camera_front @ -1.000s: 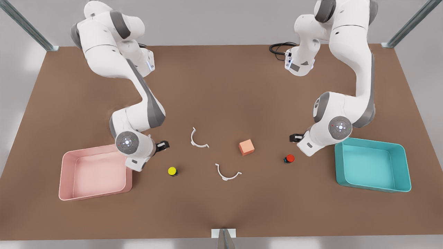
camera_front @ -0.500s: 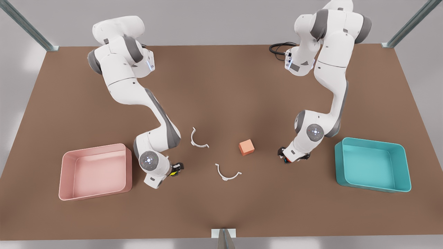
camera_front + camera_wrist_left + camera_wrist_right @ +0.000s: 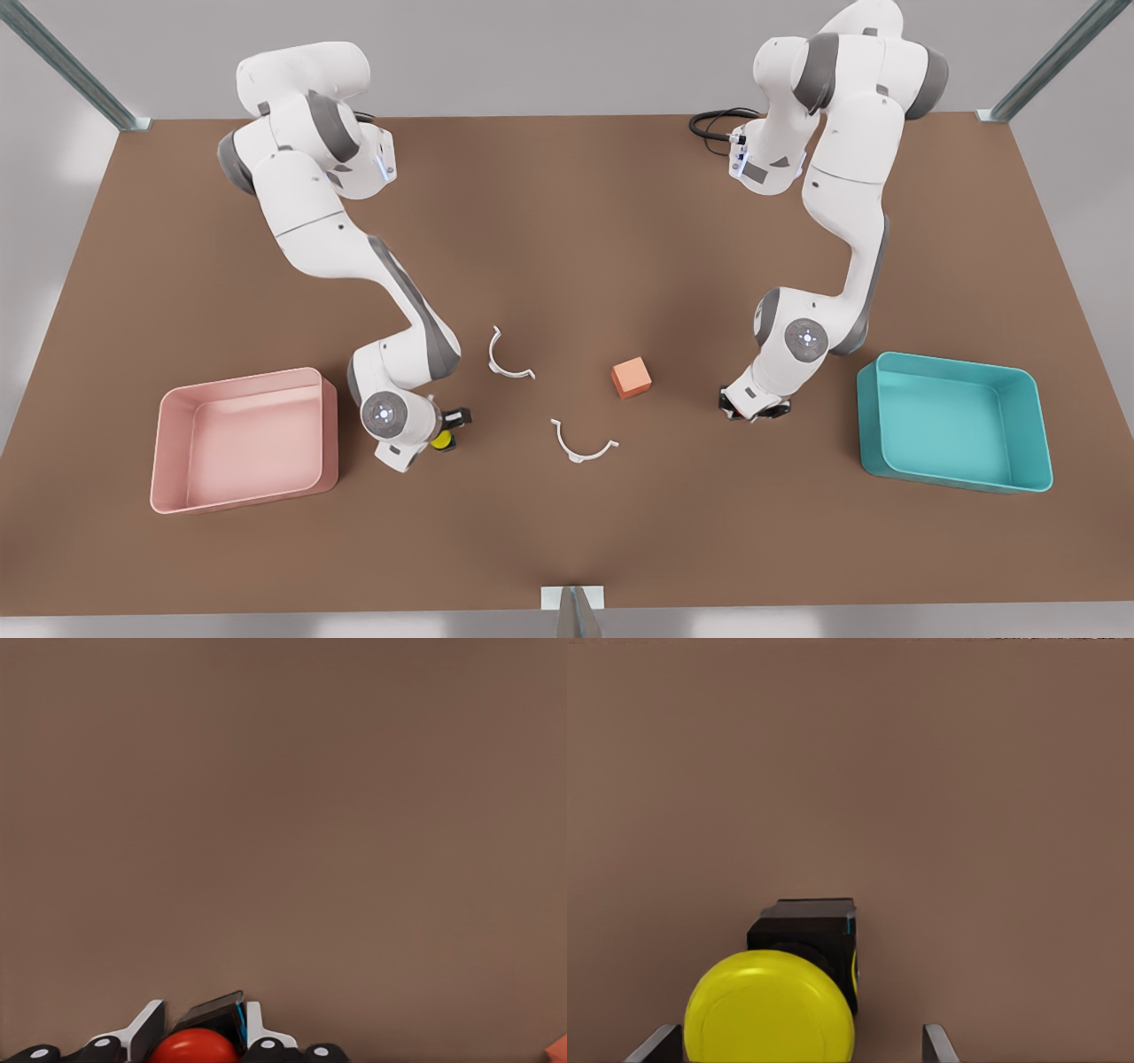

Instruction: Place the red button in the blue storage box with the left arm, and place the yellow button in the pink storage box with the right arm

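Red button [image 3: 195, 1047] between left tool [image 3: 202, 1028] fingers, unlabelled.

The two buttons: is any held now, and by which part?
The left pincer grips the red button by the sides of its black base. The right pincer is open around the yellow button, holding nothing.

A broad brown counter [image 3: 567, 221] fills the middle of the room, matte and evenly lit, with soft shadows pooling near its centre. Behind it runs a plain pale grey wall [image 3: 549, 53]. Two grey metal struts [image 3: 71, 66] slant down to the counter's far corners, one on each side, each seated in a small bracket. Another short metal post [image 3: 572, 611] stands at the near edge, midway along. The floor around is light grey
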Controlling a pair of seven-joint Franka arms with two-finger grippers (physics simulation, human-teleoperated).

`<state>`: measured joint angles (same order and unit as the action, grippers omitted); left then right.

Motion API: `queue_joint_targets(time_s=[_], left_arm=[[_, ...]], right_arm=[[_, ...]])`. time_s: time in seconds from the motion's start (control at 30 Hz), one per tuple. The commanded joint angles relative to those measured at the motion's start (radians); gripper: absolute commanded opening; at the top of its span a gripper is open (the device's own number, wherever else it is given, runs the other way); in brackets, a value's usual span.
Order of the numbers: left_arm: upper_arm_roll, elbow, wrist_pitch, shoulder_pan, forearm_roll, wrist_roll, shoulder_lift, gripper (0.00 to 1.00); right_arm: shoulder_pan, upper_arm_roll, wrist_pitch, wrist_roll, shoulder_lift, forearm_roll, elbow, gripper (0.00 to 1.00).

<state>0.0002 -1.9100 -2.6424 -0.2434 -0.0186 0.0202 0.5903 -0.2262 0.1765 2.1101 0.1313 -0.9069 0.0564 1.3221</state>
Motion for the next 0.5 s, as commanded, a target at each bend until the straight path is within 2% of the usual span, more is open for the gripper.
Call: queue_joint_targets(time_s=[0.0, 0.1, 0.13, 0.17, 0.2, 0.3, 0.43, 0.47], left_arm=[[0.000, -0.004, -0.004, 0.000, -0.006, -0.043, 0.000, 0.44], [0.006, -0.030, 0.030, 0.003, -0.004, -0.046, -0.056, 0.44], [0.007, -0.030, 0.076, 0.004, -0.004, -0.046, -0.083, 0.44], [0.007, -0.029, 0.125, 0.024, -0.004, -0.062, -0.112, 0.44], [0.007, -0.029, 0.171, 0.039, -0.004, -0.092, -0.145, 0.44], [0.004, -0.024, 0.369, 0.180, -0.006, -0.342, -0.267, 0.44], [0.004, -0.007, 0.461, 0.401, -0.037, -0.770, -0.310, 0.44], [0.006, -0.006, 0.461, 0.452, -0.038, -0.868, -0.305, 0.44]], right_arm=[[0.001, 0.001, 0.071, 0.028, -0.001, -0.001, -0.001, 1.00], [0.001, 0.001, 0.074, 0.028, -0.001, -0.001, -0.003, 0.96], [0.001, 0.001, 0.074, 0.028, -0.001, -0.001, -0.003, 0.91], [0.001, 0.001, 0.074, 0.028, -0.001, -0.001, -0.003, 0.77], [0.001, 0.001, 0.074, 0.028, -0.001, -0.001, -0.003, 0.69], [-0.001, 0.001, 0.099, 0.028, -0.003, 0.000, -0.004, 0.69], [-0.001, 0.001, 0.100, 0.028, -0.004, 0.000, -0.003, 0.69], [-0.001, 0.001, 0.102, 0.028, -0.004, 0.000, -0.003, 0.64]])
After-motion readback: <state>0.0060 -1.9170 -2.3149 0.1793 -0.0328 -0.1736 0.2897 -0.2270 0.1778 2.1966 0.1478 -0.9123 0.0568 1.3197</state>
